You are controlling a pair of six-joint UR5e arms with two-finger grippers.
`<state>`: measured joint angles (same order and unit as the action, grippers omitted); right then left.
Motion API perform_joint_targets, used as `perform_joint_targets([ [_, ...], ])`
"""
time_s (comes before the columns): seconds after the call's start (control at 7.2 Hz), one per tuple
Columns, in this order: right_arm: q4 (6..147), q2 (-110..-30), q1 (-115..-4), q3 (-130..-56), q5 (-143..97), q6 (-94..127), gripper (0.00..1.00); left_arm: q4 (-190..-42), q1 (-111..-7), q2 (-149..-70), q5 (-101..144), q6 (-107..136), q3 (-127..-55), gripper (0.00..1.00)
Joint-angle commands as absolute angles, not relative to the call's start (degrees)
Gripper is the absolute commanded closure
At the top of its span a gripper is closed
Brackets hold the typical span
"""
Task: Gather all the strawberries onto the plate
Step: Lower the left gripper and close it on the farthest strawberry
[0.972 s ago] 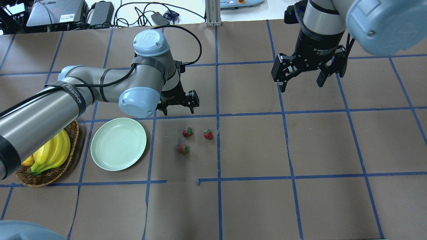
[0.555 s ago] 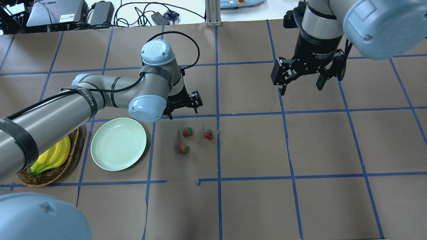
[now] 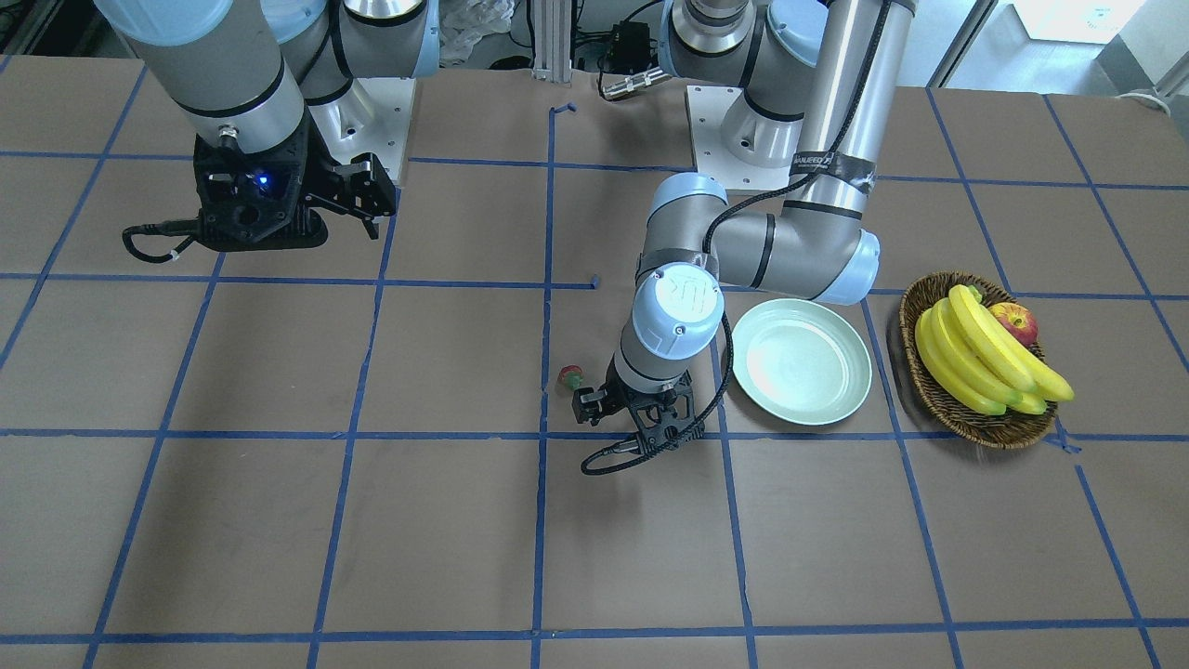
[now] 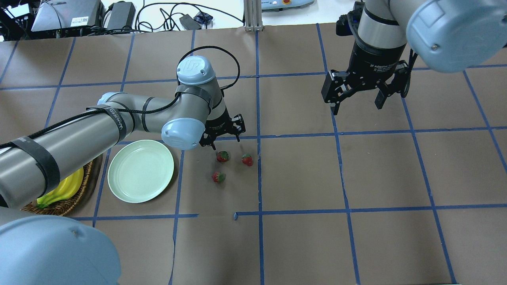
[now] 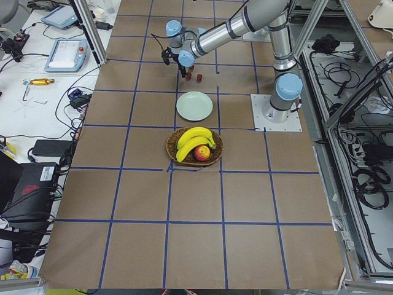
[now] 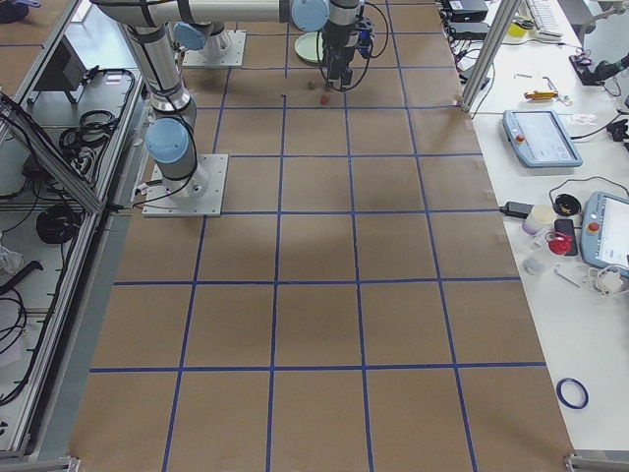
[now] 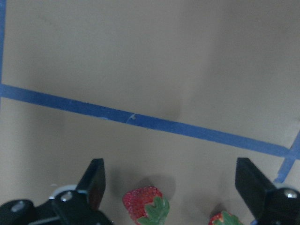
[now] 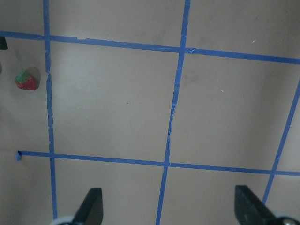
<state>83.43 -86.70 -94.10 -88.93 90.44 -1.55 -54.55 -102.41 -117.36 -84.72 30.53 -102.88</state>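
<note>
The brown paper-covered desk (image 4: 356, 178), gridded with blue tape (image 4: 372, 132), is what I'm working over. The left arm (image 4: 79, 138) is stretched out low past the plate, while the right arm (image 4: 380, 31) hangs high and well apart from it. A wicker basket (image 3: 975, 427) of bananas (image 3: 985, 358) with an apple (image 3: 1014, 322) sits just beside the plate (image 4: 140, 171), on the side away from the berries. The pale green plate itself holds nothing yet. The right tool (image 4: 357, 107) hovers with its fingers spread wide and nothing between them, far off on the strawberry side of the plate, so I judge it out of play for now. The left tool (image 4: 226, 141) is also spread wide and carrying nothing, and it sits close over the desk just past the plate's rim. All three strawberries (image 4: 223, 156) lie loose on the desk near that rim, in a small triangle apart from each other. The left wrist camera shows what matters. The nearest strawberry (image 7: 143, 205) sits low in the gap between the fingers, closer to the finger on that view's left than to the other. Its green cap is turned toward the second strawberry (image 7: 224, 219), which lies near the opposite finger. The third strawberry (image 4: 218, 177) lies beyond them, on the robot's side. As I read it, I should centre on the nearest berry and drop a little before closing, so the second one isn't caught or knocked.
</note>
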Motion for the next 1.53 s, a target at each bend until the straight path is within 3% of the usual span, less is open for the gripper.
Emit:
perform_joint_targets([
  [0.0,83.5,-86.66,-94.13,-89.82,90.44,-1.41,0.0,-54.76,-102.74,-117.16,-85.16,31.29,-103.36,0.08],
  [0.42,83.85,-86.48,-94.13,-90.18,90.44,-1.32,0.0,-57.39,-102.74,-116.89,-85.25,31.2,-103.36,0.08],
  [0.83,84.29,-86.13,-94.13,-90.18,90.35,-1.32,0.0,-58.71,-102.83,-117.07,-85.25,30.85,-104.15,0.14],
  [0.97,84.29,-86.13,-94.13,-90.26,90.35,-1.32,0.0,-58.8,-102.75,-117.07,-85.34,30.76,-104.41,0.24],
  [1.11,84.46,-86.05,-94.13,-90.18,90.44,-1.41,0.0,-58.89,-102.74,-117.07,-85.43,30.76,-104.41,0.47],
  [1.25,84.46,-85.96,-94.13,-90.26,90.35,-1.41,0.0,-58.89,-102.83,-116.98,-85.43,30.5,-104.41,0.96],
  [1.39,84.46,-85.61,-94.13,-90.26,90.35,-1.49,0.0,-58.89,-102.83,-116.72,-85.95,30.24,-104.41,1.0],
])
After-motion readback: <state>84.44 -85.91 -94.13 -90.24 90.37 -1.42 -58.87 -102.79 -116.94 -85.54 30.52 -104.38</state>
